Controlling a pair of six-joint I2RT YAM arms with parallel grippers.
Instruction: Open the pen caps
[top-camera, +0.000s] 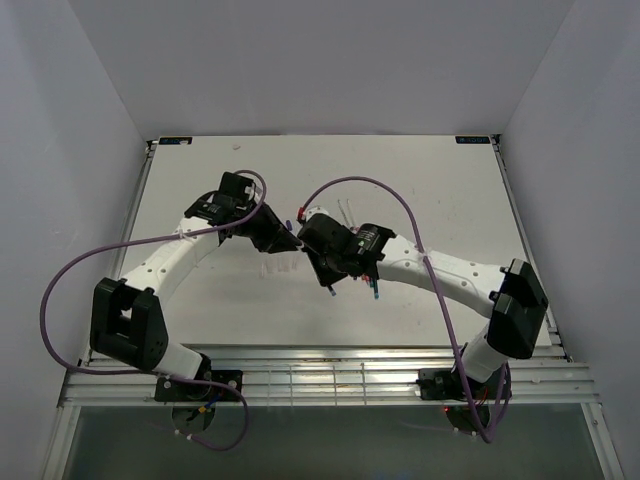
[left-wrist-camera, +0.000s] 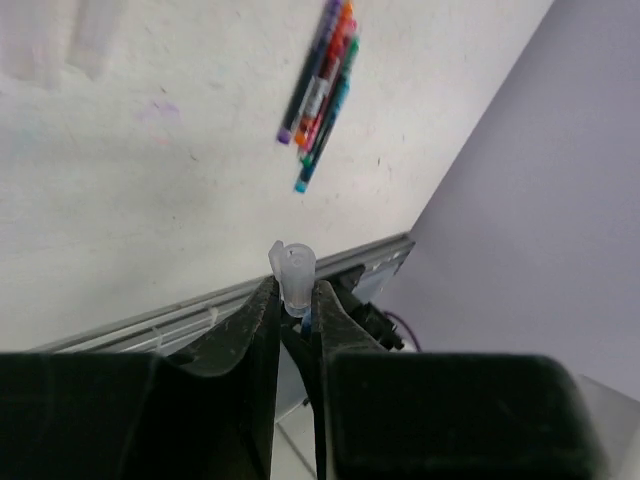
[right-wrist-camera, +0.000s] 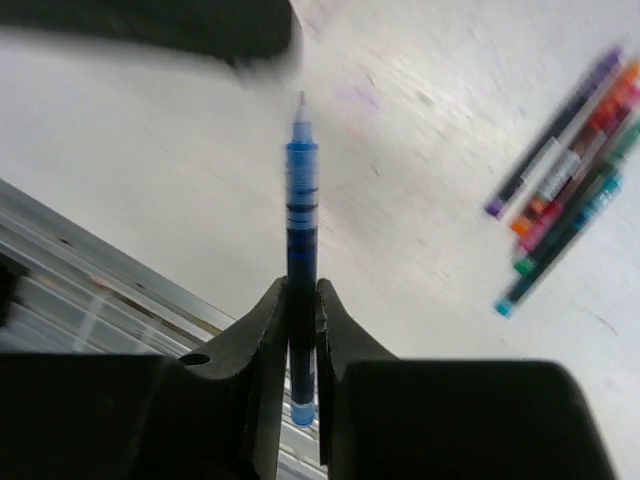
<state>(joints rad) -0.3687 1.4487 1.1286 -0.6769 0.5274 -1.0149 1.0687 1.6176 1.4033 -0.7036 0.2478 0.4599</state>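
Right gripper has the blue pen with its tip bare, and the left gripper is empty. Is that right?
No. The left gripper isn't empty: the left wrist view shows it shut on a small clear cap. The rest holds: the right gripper grips the blue pen, tip bare.

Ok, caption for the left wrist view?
Left gripper pinching a translucent pen cap, coloured pens grouped on the table beyond.

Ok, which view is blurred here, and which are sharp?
Right wrist view: motion-smeared, the blue pen barrel in the right gripper fairly sharp but the loose coloured pens streaked. Left wrist view: sharp on the clear plastic cap. Top view: evenly lit, crisp.
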